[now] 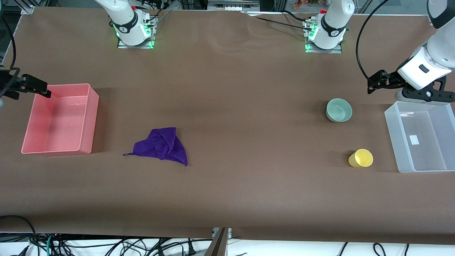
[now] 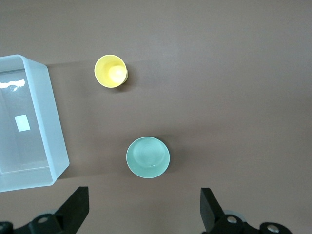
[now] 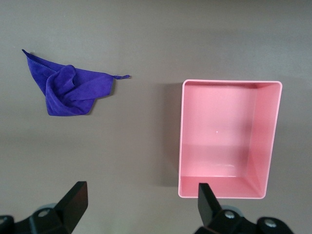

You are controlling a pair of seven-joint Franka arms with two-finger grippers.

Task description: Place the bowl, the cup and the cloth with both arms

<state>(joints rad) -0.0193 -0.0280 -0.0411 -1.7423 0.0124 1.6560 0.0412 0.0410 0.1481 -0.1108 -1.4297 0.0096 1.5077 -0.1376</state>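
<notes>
The pale green bowl stands upright toward the left arm's end of the table, and it shows in the left wrist view. The yellow cup stands upright nearer the front camera than the bowl; it also shows in the left wrist view. The purple cloth lies crumpled toward the right arm's end. My left gripper is open and empty, up beside the clear bin's farther end. My right gripper is open and empty, up beside the pink bin's farther corner.
An empty pink bin sits at the right arm's end, also seen in the right wrist view. An empty clear bin sits at the left arm's end, beside the cup and bowl. A brown sheet covers the table.
</notes>
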